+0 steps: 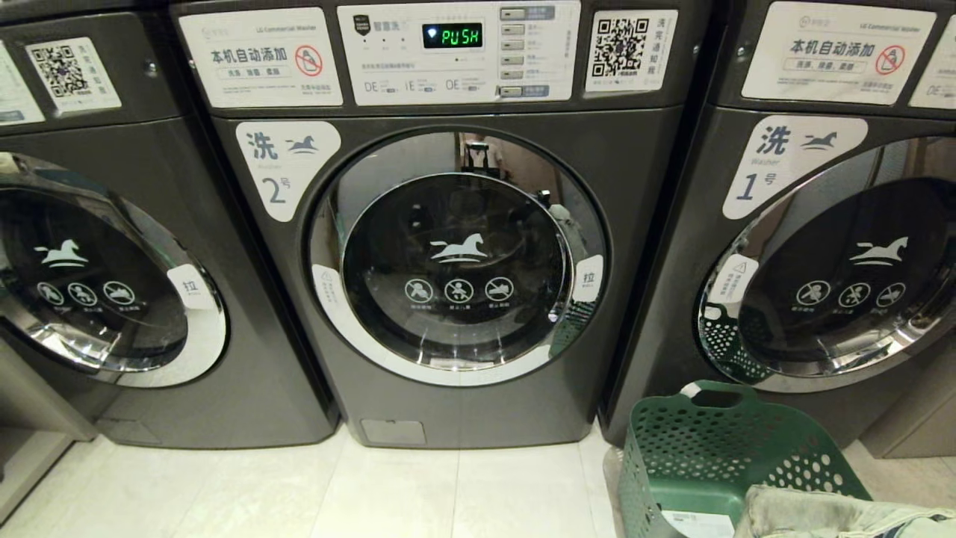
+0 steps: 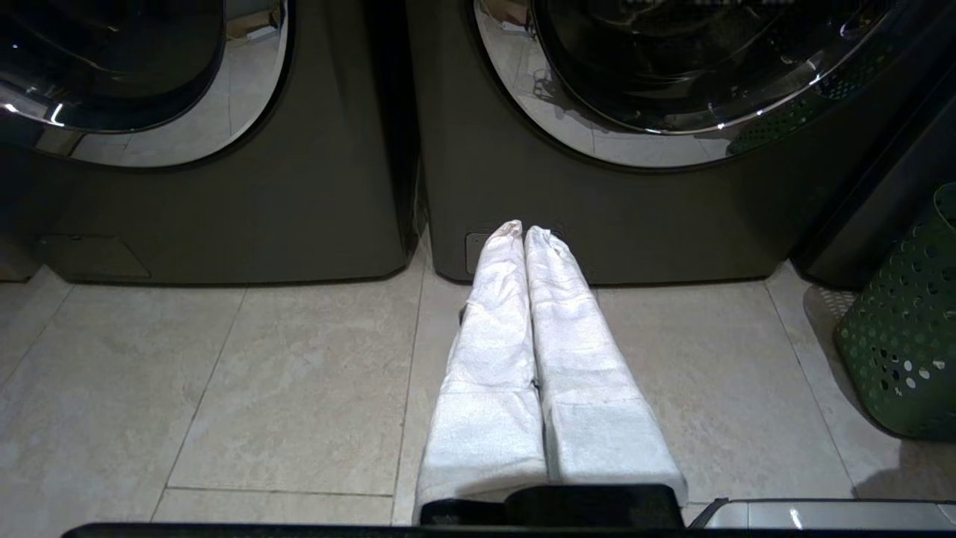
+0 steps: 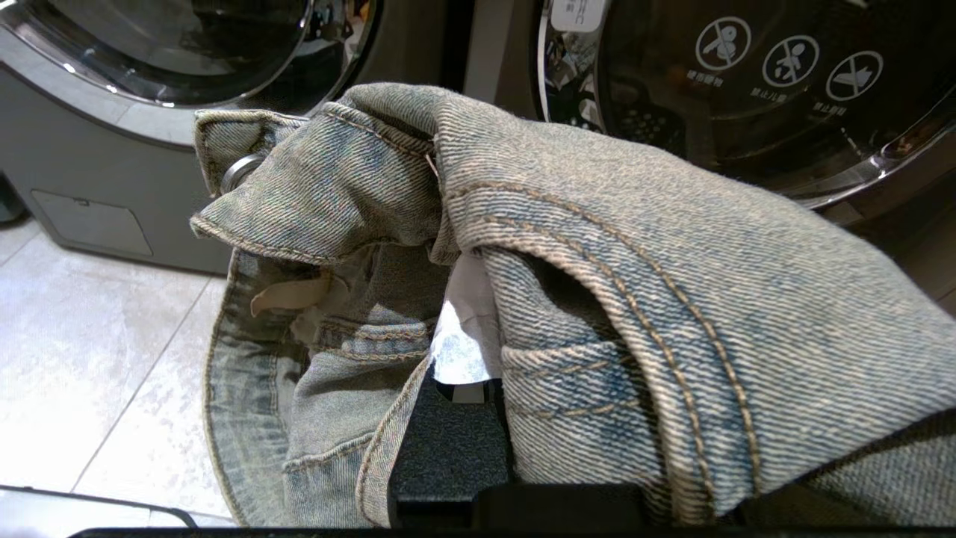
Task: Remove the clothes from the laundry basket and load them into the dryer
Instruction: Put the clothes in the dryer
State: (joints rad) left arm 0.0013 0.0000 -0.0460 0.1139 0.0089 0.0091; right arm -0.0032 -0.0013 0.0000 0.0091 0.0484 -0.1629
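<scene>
A: Right gripper?
B: Clamped on the jeans, denim draped over it, machine door beyond.
A: Left gripper?
B: Fingers pressed together, holding nothing, low above the floor; the laundry basket off to its side.

Closed side washers, pale tiled floor.
</scene>
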